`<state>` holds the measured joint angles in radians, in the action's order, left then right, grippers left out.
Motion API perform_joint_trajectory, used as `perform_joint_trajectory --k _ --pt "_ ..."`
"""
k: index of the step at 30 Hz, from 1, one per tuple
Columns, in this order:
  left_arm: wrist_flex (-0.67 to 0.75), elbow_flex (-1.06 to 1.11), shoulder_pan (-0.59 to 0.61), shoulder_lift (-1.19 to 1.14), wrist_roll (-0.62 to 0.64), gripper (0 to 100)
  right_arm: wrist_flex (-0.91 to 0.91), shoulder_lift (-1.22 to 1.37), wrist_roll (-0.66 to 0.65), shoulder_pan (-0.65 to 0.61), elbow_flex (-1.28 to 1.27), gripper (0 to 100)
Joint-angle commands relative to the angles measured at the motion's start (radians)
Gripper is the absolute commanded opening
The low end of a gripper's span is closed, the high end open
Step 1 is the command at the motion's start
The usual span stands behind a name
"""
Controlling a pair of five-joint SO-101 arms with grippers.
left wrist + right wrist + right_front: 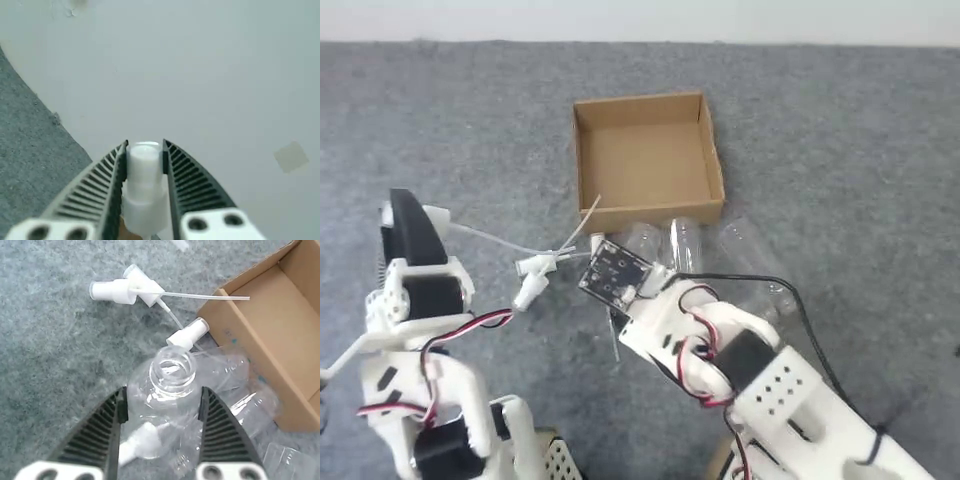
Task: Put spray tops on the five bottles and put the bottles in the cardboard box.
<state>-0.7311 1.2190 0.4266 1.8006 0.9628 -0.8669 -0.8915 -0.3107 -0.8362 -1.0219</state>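
Observation:
My left gripper [145, 146] is shut on a white spray top [145, 185] and is raised off the table, facing a pale wall. In the high view it [408, 215] stands at the left, the top's thin tube [500, 240] trailing to the right. My right gripper [164, 392] is shut on a clear bottle [172, 371], held with its open neck up, just in front of the cardboard box [280, 335]. Loose spray tops [120, 290] lie on the carpet beyond the bottle, and another [187, 333] lies close to its neck.
The open cardboard box [582, 160] sits at the back middle of the grey carpet. Clear bottles [685, 240] lie along its near wall, one more [750, 250] to the right. Two spray tops [533, 268] lie between the arms. Another white top [140, 445] lies under the held bottle.

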Motion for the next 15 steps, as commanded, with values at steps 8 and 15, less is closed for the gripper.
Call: perform_joint_trajectory --k 8,15 --pt "0.034 -0.005 0.005 0.018 0.011 1 0.056 0.186 0.000 -0.004 0.052 7.0" --pt "0.034 -0.005 0.000 0.018 0.011 1 -0.028 0.101 -0.003 -0.004 0.080 6.9"
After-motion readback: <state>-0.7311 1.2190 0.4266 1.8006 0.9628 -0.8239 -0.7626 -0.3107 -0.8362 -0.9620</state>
